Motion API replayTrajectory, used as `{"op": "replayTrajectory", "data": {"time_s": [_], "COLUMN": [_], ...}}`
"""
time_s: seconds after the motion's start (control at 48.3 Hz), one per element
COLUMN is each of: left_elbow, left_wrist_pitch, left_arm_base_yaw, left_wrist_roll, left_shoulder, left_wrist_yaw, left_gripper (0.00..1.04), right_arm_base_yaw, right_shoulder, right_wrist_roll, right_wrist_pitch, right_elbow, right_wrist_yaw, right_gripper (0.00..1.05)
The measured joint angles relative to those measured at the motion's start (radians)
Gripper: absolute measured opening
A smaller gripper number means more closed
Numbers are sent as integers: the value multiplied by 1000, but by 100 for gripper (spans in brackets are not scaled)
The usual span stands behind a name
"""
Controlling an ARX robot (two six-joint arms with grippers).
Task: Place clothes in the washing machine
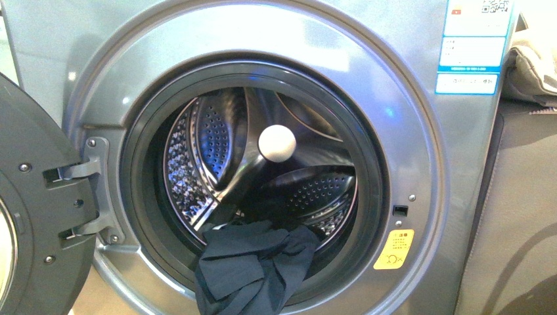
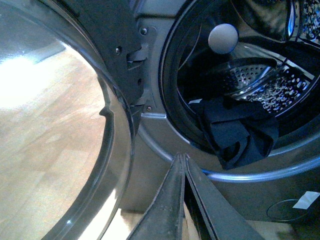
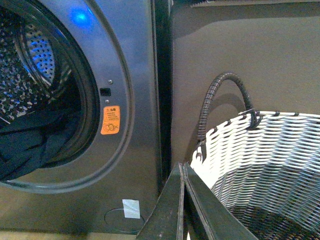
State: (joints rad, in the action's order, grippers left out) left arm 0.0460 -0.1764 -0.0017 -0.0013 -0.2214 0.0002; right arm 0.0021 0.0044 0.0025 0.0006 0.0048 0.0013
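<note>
The silver-grey washing machine (image 1: 420,164) fills the front view with its porthole open and the steel drum (image 1: 197,151) showing. The dark navy clothes (image 1: 253,266) lie draped over the lower gasket, partly inside the drum and partly hanging out over the rim. They show the same way in the left wrist view (image 2: 237,132) and at the porthole's edge in the right wrist view (image 3: 30,145). My left gripper (image 2: 183,156) is shut and empty, below the porthole rim and apart from the clothes. My right gripper (image 3: 182,165) is shut and empty, between the machine and a basket.
The machine's door (image 1: 26,216) stands swung open at the left, its glass (image 2: 50,125) large in the left wrist view. A round white hub cap shows inside the drum. A white woven basket (image 3: 265,160) with a dark handle stands right of the machine, against a grey-brown cabinet (image 3: 240,50).
</note>
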Motion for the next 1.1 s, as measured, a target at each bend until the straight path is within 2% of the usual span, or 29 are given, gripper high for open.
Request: {"op": "replayTrajectory", "data": {"time_s": [0.166, 0.311, 0.973, 0.994, 1.036, 1.098], "left_elbow": [-31, -37, -38, -38, -38, -38], "left_wrist_pitch": [6, 172, 176, 176, 176, 176], "left_arm_base_yaw": [0, 0, 0, 0, 0, 0], "left_wrist_roll": [0, 0, 0, 0, -1, -1], "left_shoulder": [44, 193, 218, 218, 218, 218], "left_wrist_yaw": [0, 0, 0, 0, 0, 0], "left_gripper": [4, 4, 4, 4, 5, 22], "right_arm_base_yaw": [0, 0, 0, 0, 0, 0], "right_shoulder": [0, 0, 0, 0, 0, 0], "right_wrist_roll": [0, 0, 0, -1, -1, -1], "right_wrist_pitch": [0, 0, 0, 0, 0, 0], "right_elbow": [0, 0, 0, 0, 0, 0], "right_wrist_yaw": [0, 0, 0, 0, 0, 0], "right_gripper": [2, 2, 2, 4, 14, 28]}}
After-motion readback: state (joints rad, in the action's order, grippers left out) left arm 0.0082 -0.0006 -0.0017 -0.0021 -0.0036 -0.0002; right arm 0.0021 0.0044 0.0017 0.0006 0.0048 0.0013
